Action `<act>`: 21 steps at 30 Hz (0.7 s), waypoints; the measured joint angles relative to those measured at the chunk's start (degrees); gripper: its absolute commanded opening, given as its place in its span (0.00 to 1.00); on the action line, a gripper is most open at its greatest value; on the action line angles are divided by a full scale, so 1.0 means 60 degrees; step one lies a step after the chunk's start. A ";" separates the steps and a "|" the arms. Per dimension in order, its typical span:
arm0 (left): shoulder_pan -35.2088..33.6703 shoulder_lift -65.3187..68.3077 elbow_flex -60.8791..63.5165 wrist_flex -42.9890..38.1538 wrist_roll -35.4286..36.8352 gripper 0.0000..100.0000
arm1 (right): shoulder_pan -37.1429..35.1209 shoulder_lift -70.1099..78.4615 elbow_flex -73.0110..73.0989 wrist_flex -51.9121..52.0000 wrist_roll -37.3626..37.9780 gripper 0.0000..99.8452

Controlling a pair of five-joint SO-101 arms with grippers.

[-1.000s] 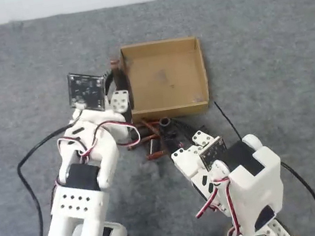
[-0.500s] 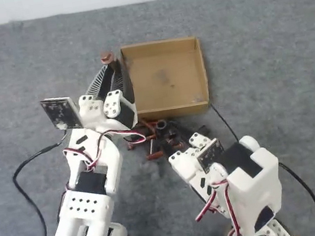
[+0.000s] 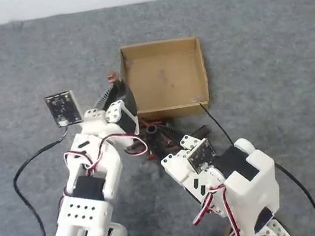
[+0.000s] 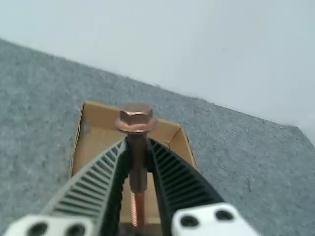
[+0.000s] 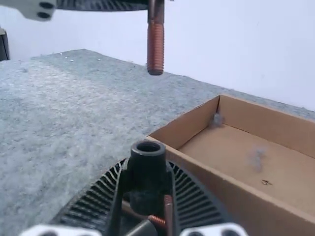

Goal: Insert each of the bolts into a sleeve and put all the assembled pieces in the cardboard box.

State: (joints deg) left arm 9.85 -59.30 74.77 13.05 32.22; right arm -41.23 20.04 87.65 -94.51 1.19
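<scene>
Left gripper (image 4: 137,152) pinches bolt (image 4: 136,119) thread-down; right gripper (image 5: 146,178) clamps sleeve (image 5: 146,153) mouth-up near cardboard box (image 3: 160,45), seemingly aligning for insertion, parts apart.

Box (image 3: 166,80) sits toward the back of the worktop (image 3: 271,76); left jaws hold a bolt (image 4: 137,172) upright, head up, just outside the box's left wall and up off the worktop; right jaws hold a sleeve (image 5: 146,169) upright in front of the box's near wall, lower than the bolt; loose bolts (image 3: 148,122) lie between the arms, in front of the box
</scene>
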 measured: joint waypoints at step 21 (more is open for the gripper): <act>0.0996 -0.0381 0.0308 0.1070 -0.0967 0.01 | 0.0000 0.0000 0.0000 0.0000 0.0000 0.01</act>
State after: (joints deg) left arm 15.82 -61.58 76.62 19.47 26.42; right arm -41.23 20.04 87.65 -94.51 1.19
